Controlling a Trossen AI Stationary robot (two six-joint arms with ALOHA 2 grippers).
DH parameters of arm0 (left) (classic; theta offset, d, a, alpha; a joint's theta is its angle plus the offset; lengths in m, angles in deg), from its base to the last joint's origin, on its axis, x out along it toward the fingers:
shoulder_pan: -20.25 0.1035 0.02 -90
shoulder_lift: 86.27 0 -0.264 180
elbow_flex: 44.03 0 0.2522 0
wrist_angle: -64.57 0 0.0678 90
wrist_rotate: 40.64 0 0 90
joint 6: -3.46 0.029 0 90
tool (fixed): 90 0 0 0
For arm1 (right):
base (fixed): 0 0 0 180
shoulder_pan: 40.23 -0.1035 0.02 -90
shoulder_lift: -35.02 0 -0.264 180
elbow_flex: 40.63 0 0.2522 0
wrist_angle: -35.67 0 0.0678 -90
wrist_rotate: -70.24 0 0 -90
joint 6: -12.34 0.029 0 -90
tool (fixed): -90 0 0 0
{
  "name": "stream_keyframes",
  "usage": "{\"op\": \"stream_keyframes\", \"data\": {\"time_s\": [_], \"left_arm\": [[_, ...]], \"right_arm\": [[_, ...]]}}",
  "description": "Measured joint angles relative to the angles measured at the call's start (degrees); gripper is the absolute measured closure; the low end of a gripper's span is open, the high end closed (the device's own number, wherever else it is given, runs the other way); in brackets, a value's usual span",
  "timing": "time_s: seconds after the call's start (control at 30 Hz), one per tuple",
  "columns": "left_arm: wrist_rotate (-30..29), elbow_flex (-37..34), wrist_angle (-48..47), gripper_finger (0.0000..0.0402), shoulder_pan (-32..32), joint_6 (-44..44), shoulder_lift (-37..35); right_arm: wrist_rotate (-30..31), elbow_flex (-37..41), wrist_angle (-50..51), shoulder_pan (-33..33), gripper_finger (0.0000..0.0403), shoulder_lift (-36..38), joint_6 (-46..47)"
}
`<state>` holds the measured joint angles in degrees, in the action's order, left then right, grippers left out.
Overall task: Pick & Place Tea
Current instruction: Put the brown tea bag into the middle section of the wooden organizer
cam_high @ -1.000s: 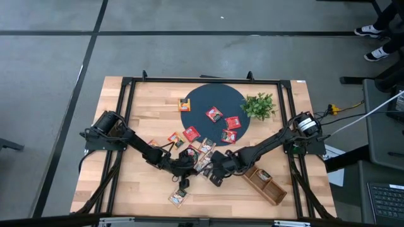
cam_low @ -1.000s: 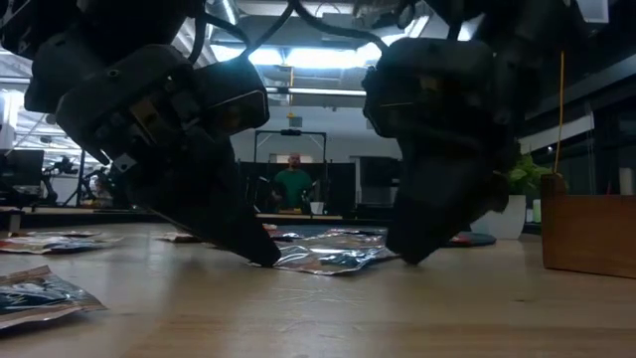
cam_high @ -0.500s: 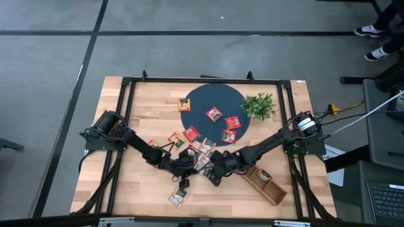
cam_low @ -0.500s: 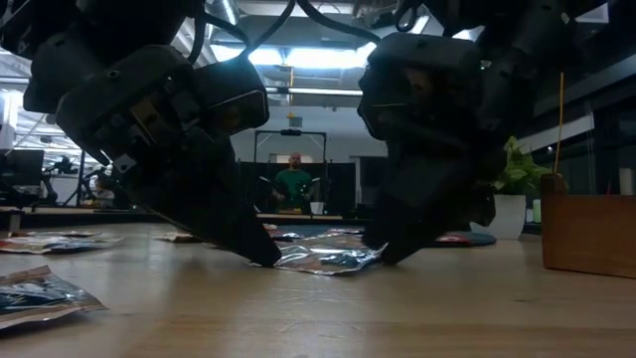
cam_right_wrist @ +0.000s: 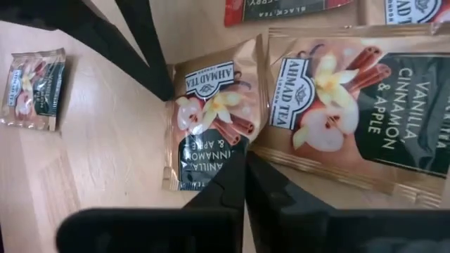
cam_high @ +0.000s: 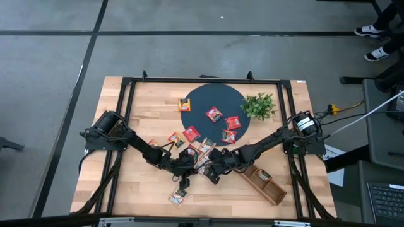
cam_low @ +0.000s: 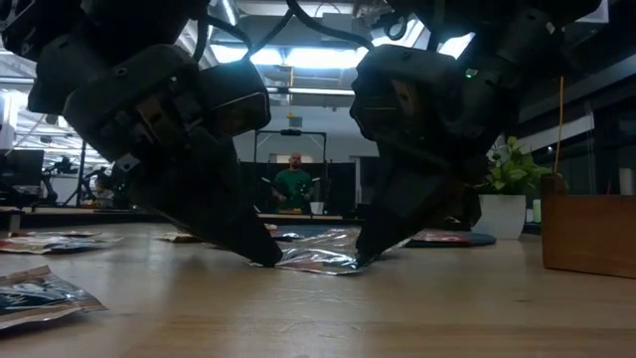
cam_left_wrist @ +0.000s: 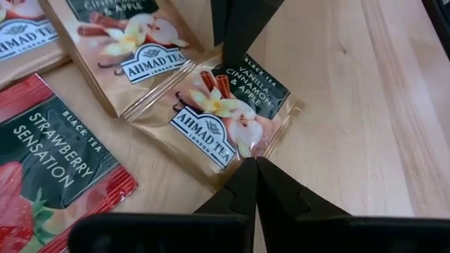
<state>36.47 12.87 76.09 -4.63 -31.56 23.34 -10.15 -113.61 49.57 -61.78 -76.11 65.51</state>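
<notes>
Two hands pinch one vanilla cinnamon tea packet on the tabletop. My left hand and right hand are both squeezed shut on its edges. Next I think I must lift it.

Your two arms: dark, jointed, w/ cable runs

Both arms matte black, chunky joint housings; left gripper & right gripper end in slim black wedge fingers; right arm's base joint has a white-silver cap; thin black cables loop off the wrist blocks; small green LED on one wrist block, low view.
</notes>
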Motion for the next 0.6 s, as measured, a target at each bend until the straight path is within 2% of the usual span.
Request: {"op": "stream_keyframes", "data": {"time_s": [0.27,0.47,0.6], "left_arm": [[2.8,-0.3,-4.4,0.0391,1.1,1.1,-6.9],[2.3,-0.2,-7.1,0.0389,3.2,2.5,-14.3],[2.4,-0.1,-9.7,0.0374,5.3,2.8,-18.0]], "right_arm": [[-1.9,-0.1,0.0,0.0,0.0394,0.0,-4.5],[-2.1,-0.1,-0.3,0.0,0.0398,0.1,-11.2],[-1.9,-1.6,-0.2,0.4,0.0395,0.1,-16.0]]}}
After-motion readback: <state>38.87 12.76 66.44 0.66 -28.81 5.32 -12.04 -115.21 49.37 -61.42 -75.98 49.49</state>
